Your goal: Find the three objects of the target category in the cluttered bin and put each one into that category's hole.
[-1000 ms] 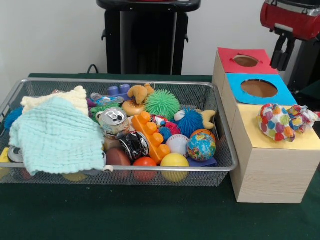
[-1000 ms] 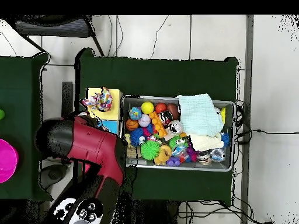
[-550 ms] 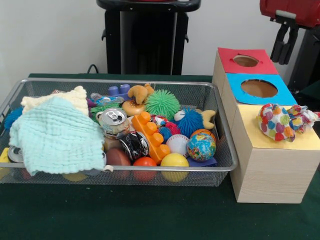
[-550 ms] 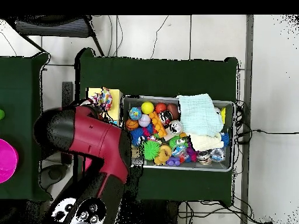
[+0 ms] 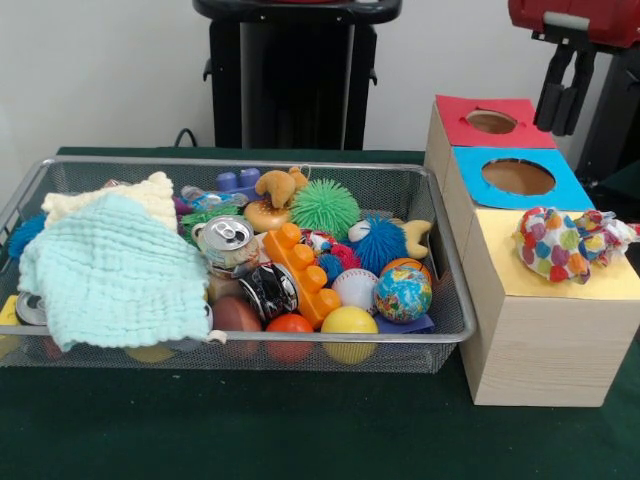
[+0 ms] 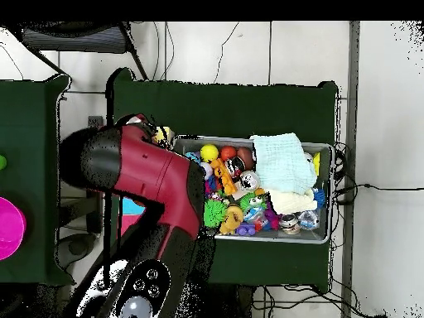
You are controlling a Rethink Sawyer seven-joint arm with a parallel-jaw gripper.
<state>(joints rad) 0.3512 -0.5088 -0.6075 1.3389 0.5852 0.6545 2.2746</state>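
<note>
My gripper (image 5: 558, 126) hangs closed and empty at the top right, above and behind the red box top (image 5: 455, 112). Its fingers are dark and point downward. A multi-coloured plush toy (image 5: 560, 243) lies on the yellow box top (image 5: 600, 285) and hides any hole there. The red top has a round hole (image 5: 490, 121), and so does the blue top (image 5: 518, 176). The wire bin (image 5: 452, 262) holds a brown plush animal (image 5: 278, 185), a can (image 5: 228, 240), an orange brick (image 5: 300, 270) and several balls. In the overhead view the red arm (image 6: 141, 174) covers the boxes.
A light green cloth (image 5: 110, 275) and a cream cloth (image 5: 110, 198) cover the bin's left part. A green spiky ball (image 5: 325, 207), a blue spiky ball (image 5: 382, 243) and a globe ball (image 5: 403, 293) crowd its right. A black stand (image 5: 290, 70) rises behind the bin (image 6: 327, 149).
The gripper has risen and shifted slightly left in the front view. Seen from overhead, the arm has swung over the boxes towards the bin, covering the plush toy.
</note>
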